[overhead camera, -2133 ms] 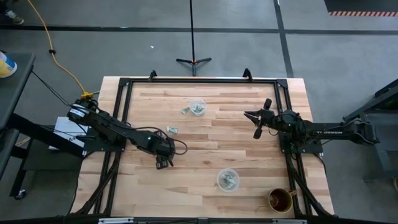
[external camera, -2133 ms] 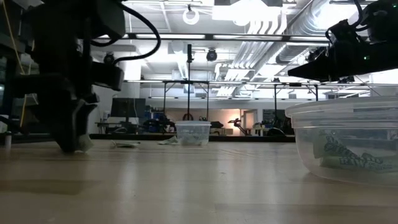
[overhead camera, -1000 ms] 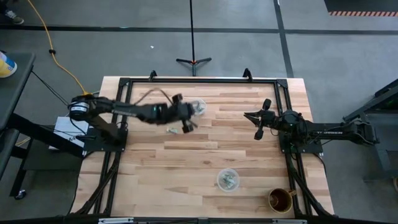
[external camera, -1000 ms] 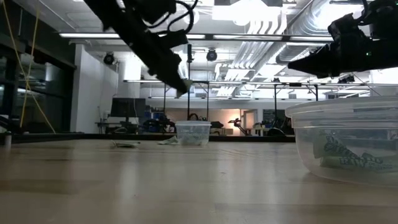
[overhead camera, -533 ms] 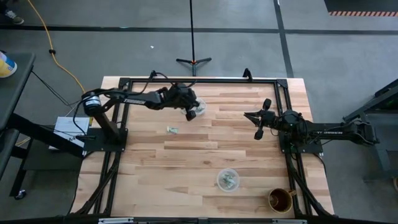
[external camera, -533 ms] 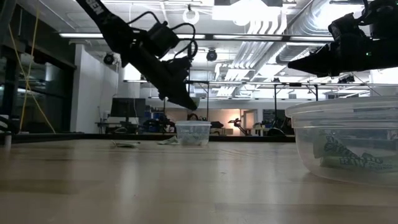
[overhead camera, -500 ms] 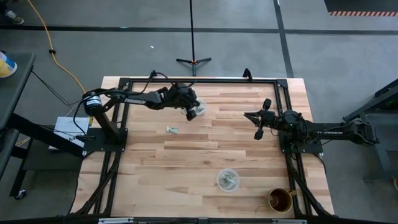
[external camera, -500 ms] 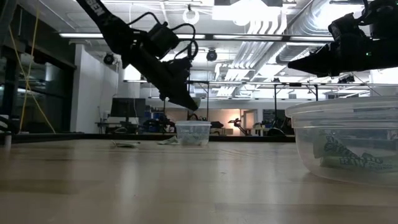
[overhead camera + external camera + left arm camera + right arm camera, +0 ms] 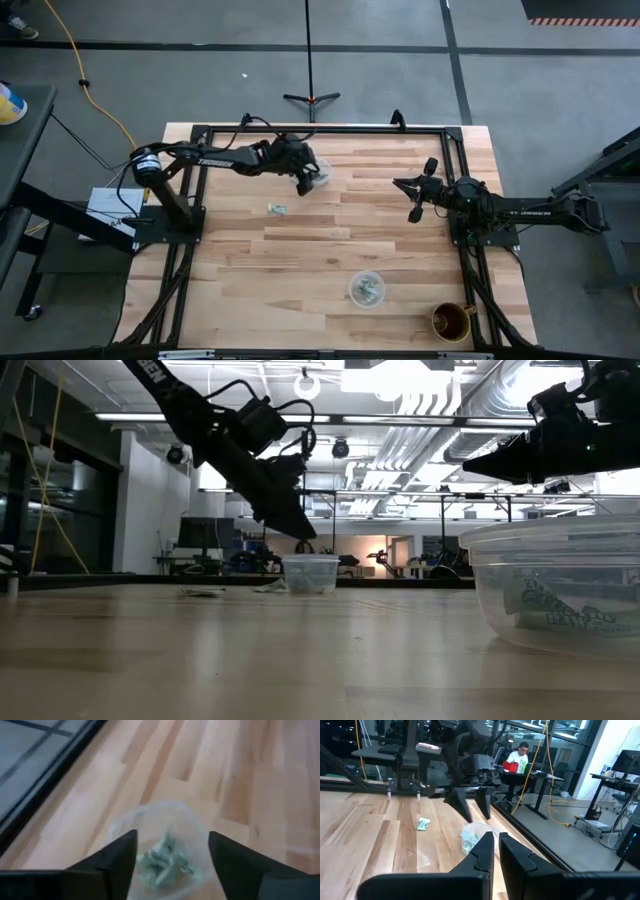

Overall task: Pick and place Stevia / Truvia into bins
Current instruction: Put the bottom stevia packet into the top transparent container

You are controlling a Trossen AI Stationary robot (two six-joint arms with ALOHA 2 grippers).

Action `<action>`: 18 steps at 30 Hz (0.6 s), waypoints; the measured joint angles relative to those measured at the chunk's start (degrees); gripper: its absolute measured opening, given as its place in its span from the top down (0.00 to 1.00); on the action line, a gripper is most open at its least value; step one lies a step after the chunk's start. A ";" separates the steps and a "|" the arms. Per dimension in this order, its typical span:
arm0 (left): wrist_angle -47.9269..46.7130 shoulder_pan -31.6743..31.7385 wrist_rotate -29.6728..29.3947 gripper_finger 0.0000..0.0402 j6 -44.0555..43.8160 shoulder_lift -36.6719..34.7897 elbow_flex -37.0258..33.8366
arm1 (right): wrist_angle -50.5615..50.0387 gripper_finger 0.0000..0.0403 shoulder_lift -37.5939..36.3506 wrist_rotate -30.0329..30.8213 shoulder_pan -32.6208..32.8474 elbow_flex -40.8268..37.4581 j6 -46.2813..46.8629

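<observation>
Clear plastic far cup [image 9: 318,173]: stands near the table's far edge with green-and-white sachets [image 9: 165,860] piled inside; a second point on it from the low view [image 9: 310,573].
Left gripper [image 9: 307,180]: hangs just above the far cup's rim, fingers spread wide; in the left wrist view the two dark fingers [image 9: 112,860] frame the cup, nothing between them.
Loose sachet [image 9: 277,208]: lies flat on the wooden table [image 9: 330,270], near the far cup and apart from it, toward the left arm's side.
Near cup [image 9: 366,289]: toward the table's front, well apart from the far cup, green sachets inside.
Right gripper [image 9: 411,198]: waits above the table's right side, fingers close together with a thin gap, holding nothing.
Brown mug [image 9: 451,322]: front right corner.
Background: a seated person [image 9: 521,754] at a desk beyond the table.
</observation>
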 joint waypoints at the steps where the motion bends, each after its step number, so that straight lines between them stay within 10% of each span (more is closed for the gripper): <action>1: -1.44 -0.24 0.72 0.28 0.12 -0.49 0.03 | 0.00 0.95 0.00 0.00 -0.01 0.00 0.00; 12: -38.34 -5.86 1.69 0.22 -2.00 -5.22 -0.05 | -0.02 0.95 -0.02 1.00 0.00 0.00 -1.41; 18: -38.96 -9.68 -0.93 0.28 -1.98 -4.46 -1.75 | -0.07 0.96 -0.01 3.13 0.00 0.00 -2.00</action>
